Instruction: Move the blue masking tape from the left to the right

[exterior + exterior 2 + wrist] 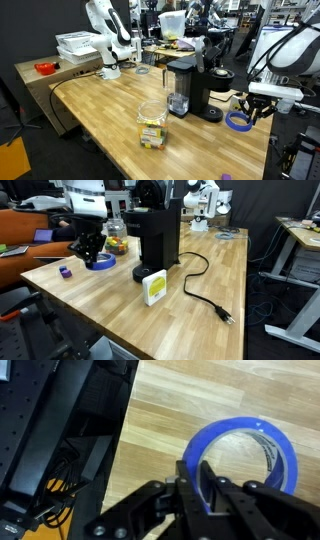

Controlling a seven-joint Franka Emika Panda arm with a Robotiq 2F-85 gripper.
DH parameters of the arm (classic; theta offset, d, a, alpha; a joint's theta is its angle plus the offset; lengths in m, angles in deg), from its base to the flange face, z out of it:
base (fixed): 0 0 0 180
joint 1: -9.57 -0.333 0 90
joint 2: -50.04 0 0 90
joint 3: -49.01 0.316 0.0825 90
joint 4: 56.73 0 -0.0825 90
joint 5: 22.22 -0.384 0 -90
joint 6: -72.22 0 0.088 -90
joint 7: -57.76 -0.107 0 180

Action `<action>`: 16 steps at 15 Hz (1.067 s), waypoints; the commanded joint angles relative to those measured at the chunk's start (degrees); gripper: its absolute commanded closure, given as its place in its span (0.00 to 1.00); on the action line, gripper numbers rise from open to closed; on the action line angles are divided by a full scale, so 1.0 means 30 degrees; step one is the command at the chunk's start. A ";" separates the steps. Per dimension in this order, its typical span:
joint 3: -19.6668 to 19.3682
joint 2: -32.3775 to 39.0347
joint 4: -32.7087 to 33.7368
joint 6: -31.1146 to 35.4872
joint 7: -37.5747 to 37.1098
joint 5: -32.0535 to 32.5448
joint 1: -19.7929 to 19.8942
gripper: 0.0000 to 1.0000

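Clear jar point(152, 125) stands nearest on the wooden table point(100, 110), coffee maker point(190, 85) behind, cluttered lab beyond. In an exterior view the gripper point(88, 255) meets the blue tape point(102, 264) near the table's corner. Wrist view: fingers point(218, 495) pinch the ring's near wall above bare planks.

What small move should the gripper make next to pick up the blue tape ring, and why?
Probably close the jaws on the ring's near wall, then lift. In the wrist view the gripper sits low over the blue masking tape, its fingers seemingly straddling that wall. The tape lies flat on the wooden table. Whether the pads already press it I cannot tell.
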 commanded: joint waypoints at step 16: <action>-0.0039 0.2901 -0.0007 0.2508 -0.3923 -0.4322 0.0358 0.96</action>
